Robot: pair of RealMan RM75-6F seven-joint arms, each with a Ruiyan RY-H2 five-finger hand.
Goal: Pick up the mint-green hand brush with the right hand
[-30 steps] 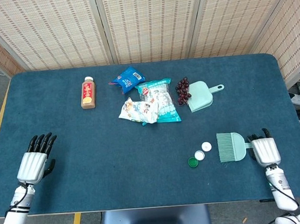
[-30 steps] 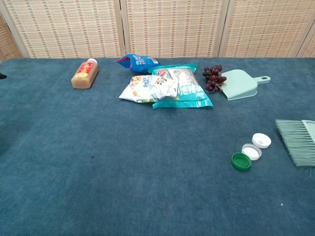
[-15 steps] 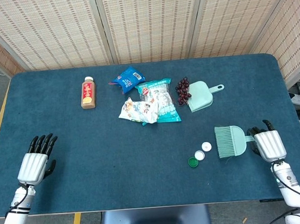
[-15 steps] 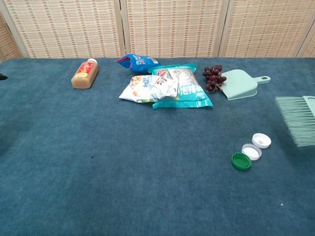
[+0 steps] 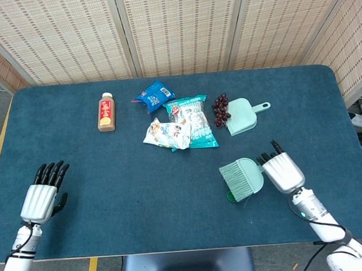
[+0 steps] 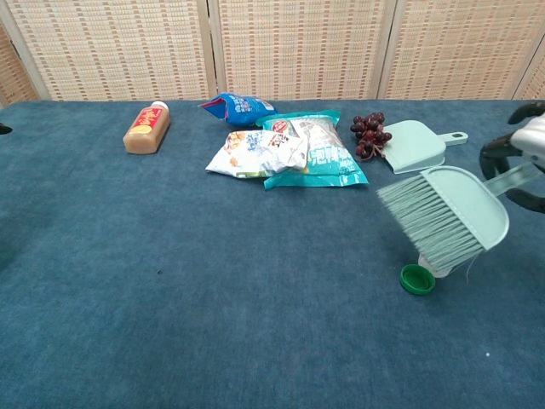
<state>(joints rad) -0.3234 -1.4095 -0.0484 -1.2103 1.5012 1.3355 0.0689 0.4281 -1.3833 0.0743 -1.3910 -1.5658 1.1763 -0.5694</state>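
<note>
The right robot hand (image 5: 283,171) is wrapped around the handle of the mint-green hand brush (image 5: 242,178), which is held lifted above the surface (image 5: 109,179), bristles pointing toward the left and slightly down. In the chest view the brush (image 6: 447,215) is seen in the air, with dark fingers (image 6: 502,153) curled at its handle by the right edge. The left robot hand (image 5: 43,195) is held palm down over the near-left part of the surface, nothing gripped, dark fingers spread and pointing away.

The surface is covered in dark blue cloth and backed by woven screen panels (image 5: 179,29). At the far middle a cluster of snack bags is laid: a teal bag (image 5: 191,123), a white bag (image 5: 166,135) overlapping its left side, and a smaller blue bag (image 5: 154,95) just behind. A mint-green dustpan (image 5: 243,115) is placed right of the teal bag, with a bunch of dark grapes (image 5: 220,110) touching its left edge. A bottle with a red label (image 5: 106,112) is laid on its side, well apart at the far left. A green bottle cap (image 6: 417,279) is seen beneath the brush, and a white cap (image 6: 430,267) is mostly hidden behind the bristles.
</note>
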